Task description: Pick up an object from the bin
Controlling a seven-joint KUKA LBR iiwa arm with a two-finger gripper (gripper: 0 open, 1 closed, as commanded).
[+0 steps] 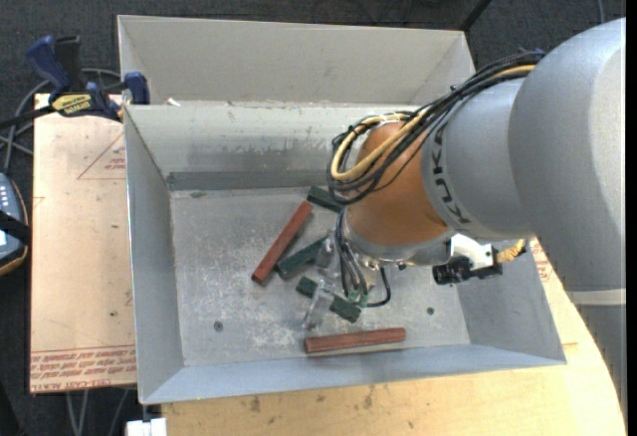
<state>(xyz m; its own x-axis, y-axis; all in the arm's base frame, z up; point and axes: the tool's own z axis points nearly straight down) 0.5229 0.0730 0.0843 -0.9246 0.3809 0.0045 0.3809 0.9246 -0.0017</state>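
Note:
My gripper hangs below the orange wrist cover, low in the middle of the bin over a small cluster of dark green blocks. One green block lies right beside it on its right. A smaller green piece sits just to its left. A longer green block lies tilted a little further back. A red-brown bar lies flat along the front wall, just below the gripper.
A second red-brown bar lies diagonally left of centre. Another green block sits by the back wall, partly under the arm. The arm and its cables cover the bin's right half.

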